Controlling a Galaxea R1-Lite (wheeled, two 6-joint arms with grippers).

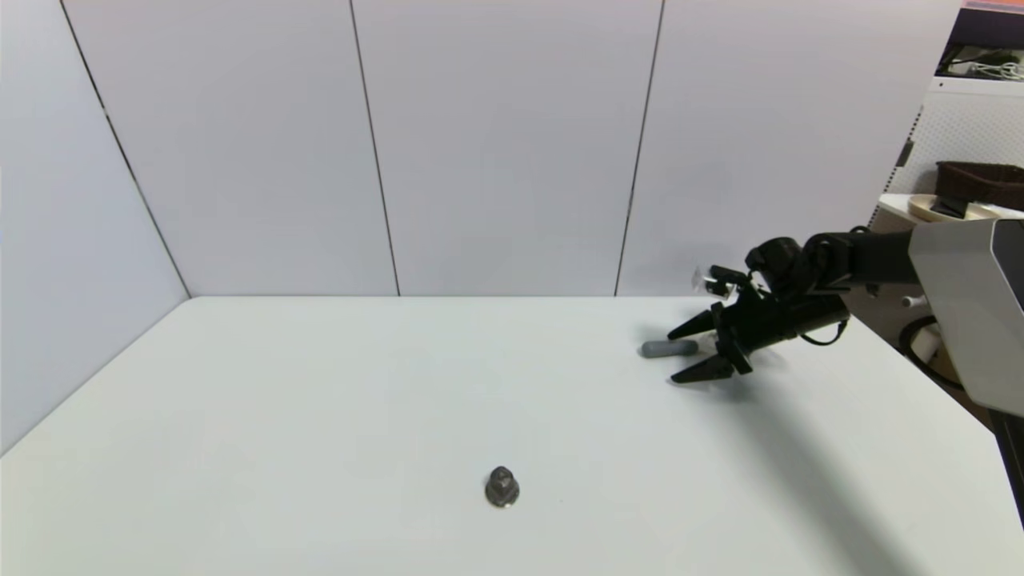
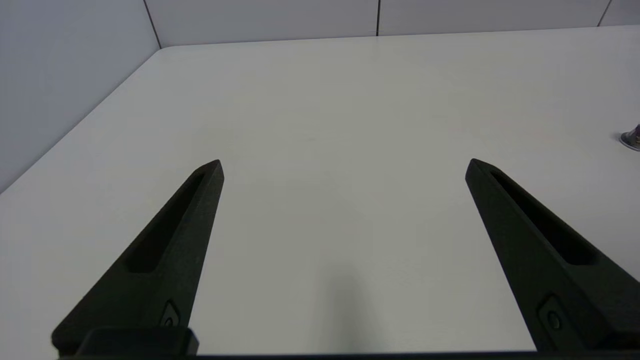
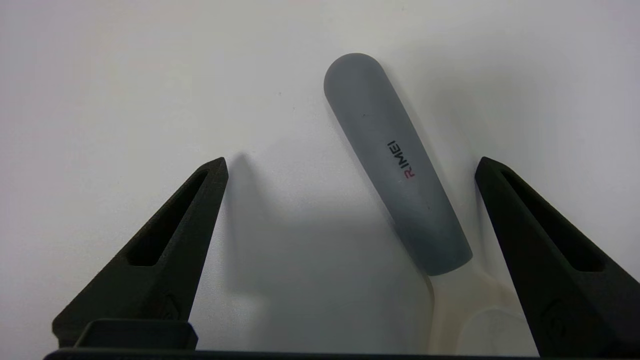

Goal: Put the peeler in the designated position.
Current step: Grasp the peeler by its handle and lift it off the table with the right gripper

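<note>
The peeler (image 1: pixel 669 349) lies flat on the white table at the right, its grey handle (image 3: pixel 395 160) pointing away from my right arm and its cream forked head (image 3: pixel 470 310) partly under the wrist. My right gripper (image 1: pixel 690 350) hangs open just above it, one finger on each side of the handle, touching nothing. The small dark dome-shaped nut (image 1: pixel 502 487) stands near the table's front centre, and the bare tabletop around it is the designated position. The nut (image 2: pixel 632 138) also shows at the edge of the left wrist view. My left gripper (image 2: pixel 345 167) is open over bare table, out of the head view.
Grey wall panels close off the table (image 1: pixel 320 400) at the back and left. Beyond the table's right edge stand a shelf and a side table with a brown basket (image 1: pixel 980 182).
</note>
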